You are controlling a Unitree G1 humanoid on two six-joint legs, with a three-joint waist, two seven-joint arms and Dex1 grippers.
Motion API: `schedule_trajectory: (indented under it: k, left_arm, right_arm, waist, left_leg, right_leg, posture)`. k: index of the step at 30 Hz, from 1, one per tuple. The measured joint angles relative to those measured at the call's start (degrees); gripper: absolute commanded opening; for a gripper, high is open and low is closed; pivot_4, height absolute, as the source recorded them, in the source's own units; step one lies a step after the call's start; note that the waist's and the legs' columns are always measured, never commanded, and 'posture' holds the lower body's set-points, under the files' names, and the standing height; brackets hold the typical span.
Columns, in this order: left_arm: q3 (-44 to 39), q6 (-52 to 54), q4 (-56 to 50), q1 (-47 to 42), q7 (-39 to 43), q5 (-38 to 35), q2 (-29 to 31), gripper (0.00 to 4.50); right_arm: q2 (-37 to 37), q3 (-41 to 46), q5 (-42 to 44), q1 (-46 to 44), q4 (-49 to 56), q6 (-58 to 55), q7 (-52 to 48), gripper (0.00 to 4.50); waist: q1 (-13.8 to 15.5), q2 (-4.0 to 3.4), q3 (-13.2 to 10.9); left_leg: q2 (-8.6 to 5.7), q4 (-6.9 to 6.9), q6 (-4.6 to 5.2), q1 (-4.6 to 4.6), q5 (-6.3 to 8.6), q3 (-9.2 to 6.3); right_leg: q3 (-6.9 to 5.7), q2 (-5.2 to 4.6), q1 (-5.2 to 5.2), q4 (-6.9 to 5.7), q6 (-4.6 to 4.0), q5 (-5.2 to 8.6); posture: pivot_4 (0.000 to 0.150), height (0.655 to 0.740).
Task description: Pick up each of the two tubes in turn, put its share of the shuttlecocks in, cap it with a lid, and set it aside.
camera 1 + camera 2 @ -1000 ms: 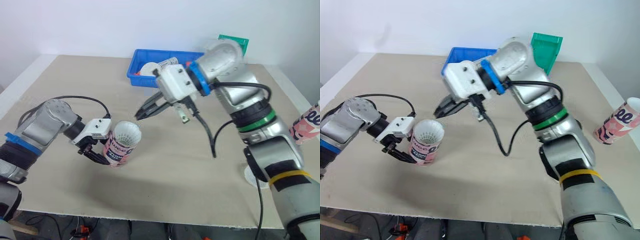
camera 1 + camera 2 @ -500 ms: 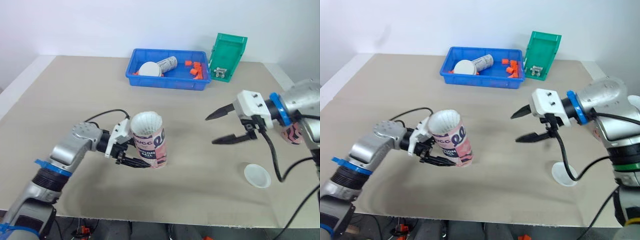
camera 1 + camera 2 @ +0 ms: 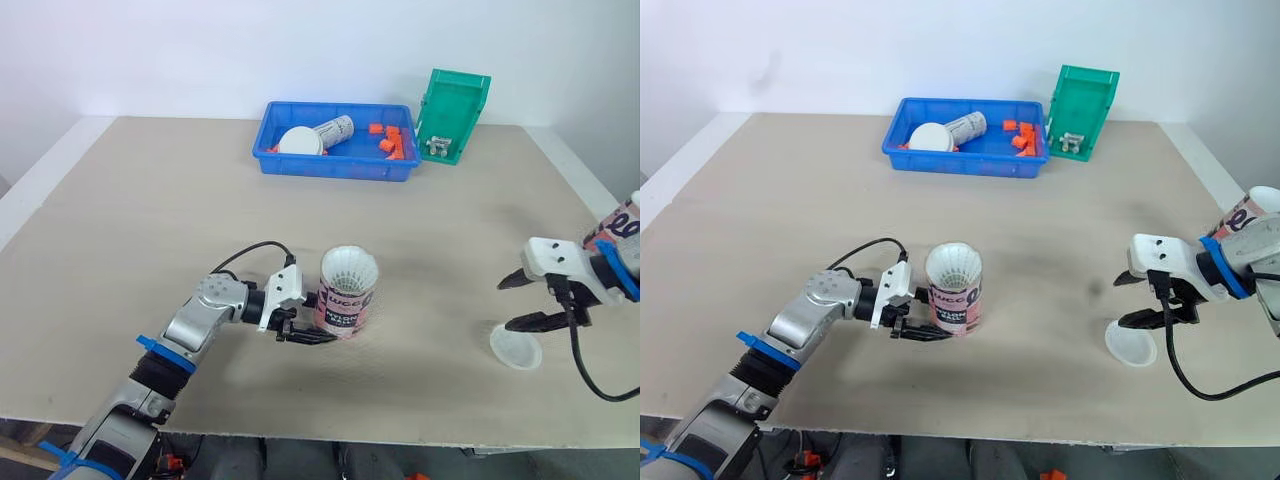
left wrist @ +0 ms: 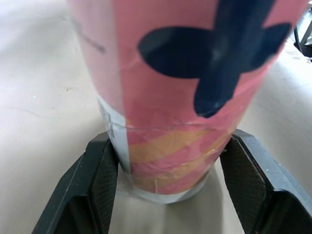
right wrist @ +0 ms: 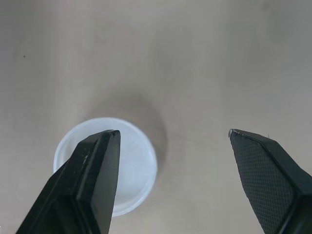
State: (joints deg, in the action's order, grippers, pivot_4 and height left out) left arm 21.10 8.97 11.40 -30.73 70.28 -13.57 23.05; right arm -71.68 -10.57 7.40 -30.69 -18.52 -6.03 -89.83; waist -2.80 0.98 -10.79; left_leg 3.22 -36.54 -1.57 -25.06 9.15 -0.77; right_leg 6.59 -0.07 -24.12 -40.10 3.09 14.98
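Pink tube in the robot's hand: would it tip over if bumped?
Probably, if let go: the pink tube stands tall on a narrow base. Likely light, holding a feathery shuttlecock. The left gripper clamps its bottom, steadying it.

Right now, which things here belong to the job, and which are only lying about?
Job: held tube, shuttlecock in it, white lid on the table, second tube.
Lying about: blue tray with its contents, green bin.

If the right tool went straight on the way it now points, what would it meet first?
Likely the white lid. One finger of the right tool lines up with the lid's edge, while the gap between the fingers aims at the table beside it. Depth is unclear.
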Motion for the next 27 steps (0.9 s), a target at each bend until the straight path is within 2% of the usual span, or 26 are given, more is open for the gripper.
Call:
schedule_trajectory:
  k: [9,12,18,27]
  left_arm:
    - [0.0,-0.1,0.7,0.1,-0.3,0.1,0.0,2.88]
    - [-0.1,0.2,0.7,0.1,-0.4,0.1,0.0,2.88]
    - [-0.3,1.4,0.4,0.2,-0.7,-0.1,-0.2,2.88]
    - [0.1,4.6,0.5,-2.1,2.7,0.3,1.7,2.88]
  right_arm:
    - [0.3,-0.7,-3.2,2.5,-3.2,1.2,0.0,3.84]
    - [0.4,-1.4,-4.4,3.6,-3.6,2.4,0.0,3.0]
    - [1.4,-1.7,-5.4,3.3,-4.3,3.0,0.0,0.04]
    - [3.4,-0.7,-4.1,3.0,-0.9,2.7,0.1,0.04]
  waist:
    - [0.0,-0.01,0.0]
    - [-0.1,-0.02,0.0]
    - [-0.1,-0.01,0.0]
    - [-0.5,-0.02,0.0]
  left_leg:
    - [-0.14,0.01,0.0,0.01,0.0,0.0]
    - [-0.14,0.01,0.0,0.02,0.0,0.0]
    - [-0.14,-0.01,0.0,0.09,0.0,-0.03]
    - [-0.14,0.01,0.0,0.14,0.0,-0.05]
  right_leg:
    - [0.03,-0.11,0.02,0.01,0.1,0.02]
    - [0.03,-0.11,0.02,0.01,0.1,0.01]
    - [0.03,-0.1,0.13,0.01,0.12,-0.01]
    - [0.03,-0.07,0.15,0.01,0.11,-0.02]
  posture:
    - [0.15,0.7038]
    - [0.15,0.7038]
    - [0.15,0.7038]
    - [0.15,0.7038]
